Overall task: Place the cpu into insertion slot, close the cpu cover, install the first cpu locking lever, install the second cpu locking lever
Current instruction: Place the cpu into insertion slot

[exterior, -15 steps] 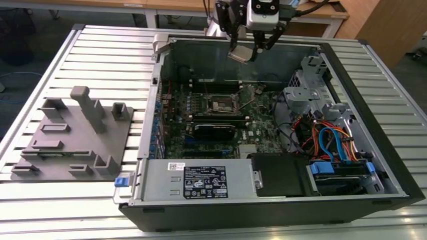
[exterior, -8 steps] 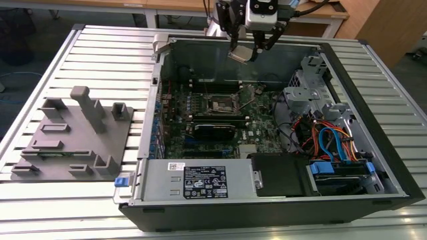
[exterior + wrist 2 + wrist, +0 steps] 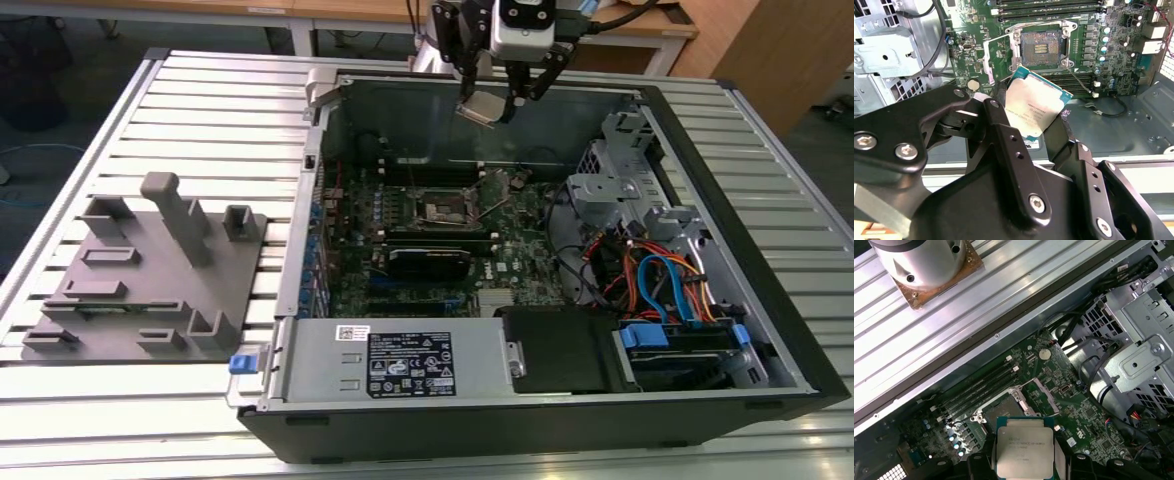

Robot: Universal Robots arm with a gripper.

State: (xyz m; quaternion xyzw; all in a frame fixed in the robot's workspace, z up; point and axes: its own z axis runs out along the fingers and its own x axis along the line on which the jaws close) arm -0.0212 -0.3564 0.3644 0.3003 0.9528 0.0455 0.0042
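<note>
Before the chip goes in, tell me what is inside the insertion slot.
Nothing is seated in the slot: a dark centre with small gold contacts. The cpu, gripped clear of it, covers part of it in the first wrist view.

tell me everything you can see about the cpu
The cpu is a small flat square chip with a silvery-grey metal top bearing fine print, on a thin board with a teal-green rim. The gripper is shut on it, black fingers pressing two opposite edges. In the exterior view it hangs tilted in the air over the far side of the open computer case, touching nothing else. The insertion slot lies bare on the green board beyond it, so the chip is not yet seated.
</note>
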